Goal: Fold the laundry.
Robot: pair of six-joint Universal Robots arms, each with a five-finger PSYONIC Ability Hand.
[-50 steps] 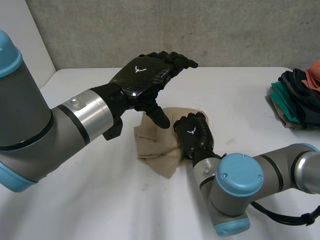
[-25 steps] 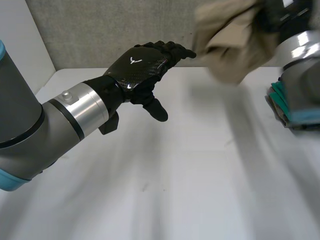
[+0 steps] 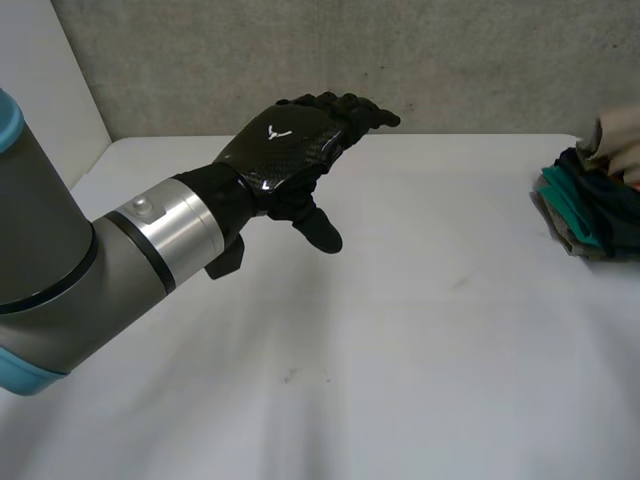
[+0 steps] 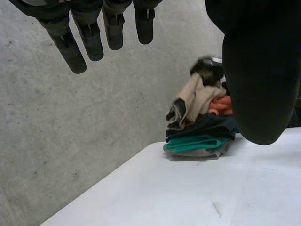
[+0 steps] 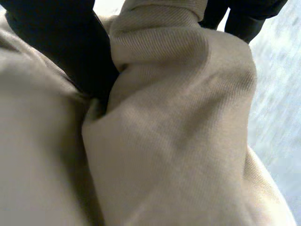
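My left hand (image 3: 285,150) hovers open above the middle of the white table (image 3: 420,330), fingers straight and thumb hanging down; it holds nothing. In its wrist view the left hand (image 4: 258,70) frames the far pile. A beige cloth (image 4: 193,99) swings in over a stack of folded laundry (image 4: 200,136), with my right hand (image 4: 207,69) gripping it. A bit of the beige cloth (image 3: 615,140) shows above the stack (image 3: 585,205) at the table's right edge. Close up, my right hand (image 5: 61,42) is curled into the beige cloth (image 5: 178,117), thumb pressed into a fold.
The stack holds teal, dark and orange pieces and stands at the table's far right side. A grey wall (image 3: 330,60) runs behind the table.
My right hand lifted the beige cloth from the table's middle and swung it right, over the stack. My left hand stayed in place, open.
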